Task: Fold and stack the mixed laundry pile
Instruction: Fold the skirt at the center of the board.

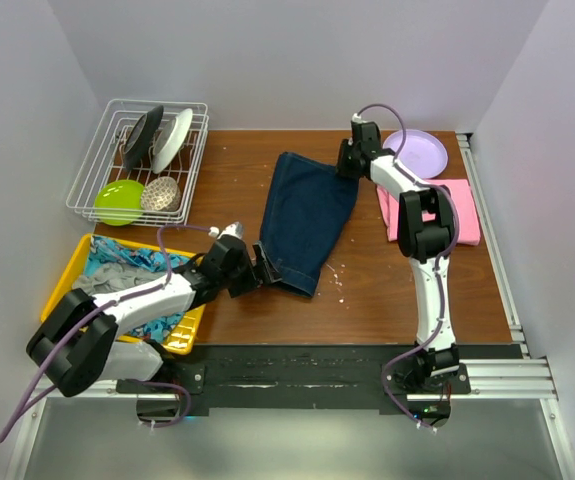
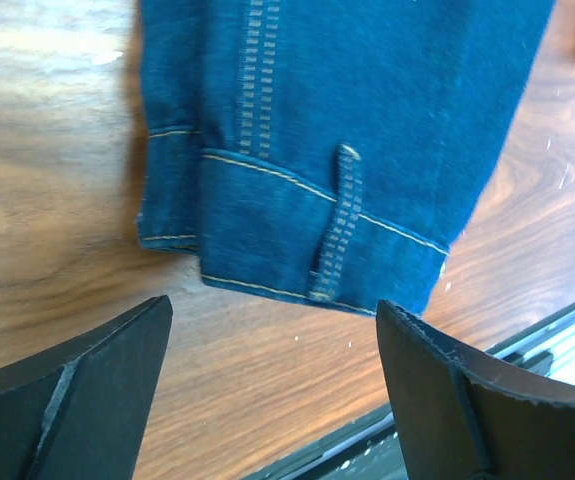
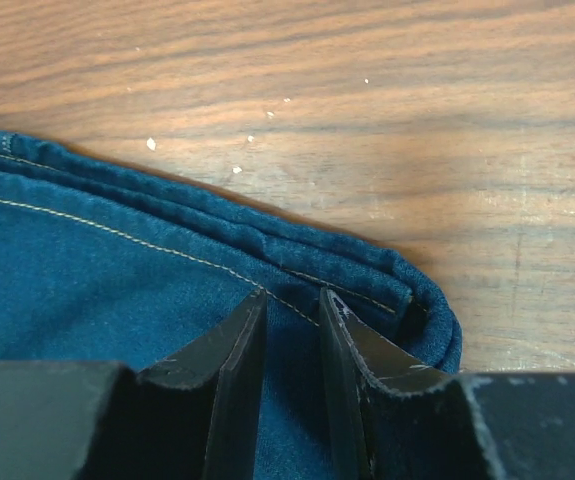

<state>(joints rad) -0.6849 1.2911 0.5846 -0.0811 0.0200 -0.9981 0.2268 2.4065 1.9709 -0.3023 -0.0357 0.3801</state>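
Denim (image 1: 305, 215) flat mid-table. Left arm low, reaching toward 2 o'clock over tray (image 1: 187, 335). Left fingers (image 2: 87, 390) spread wide, empty, just short of denim's 7 o'clock corner. Right arm stretched toward 12, elbow bent. Right fingers (image 3: 232, 370) pinched on denim's 1 o'clock corner. Left wrist view only: loop (image 2: 335, 225). Top view only: pink shirt (image 1: 462, 215) folded at 3 o'clock, grey cloth (image 1: 107, 275) in tray.
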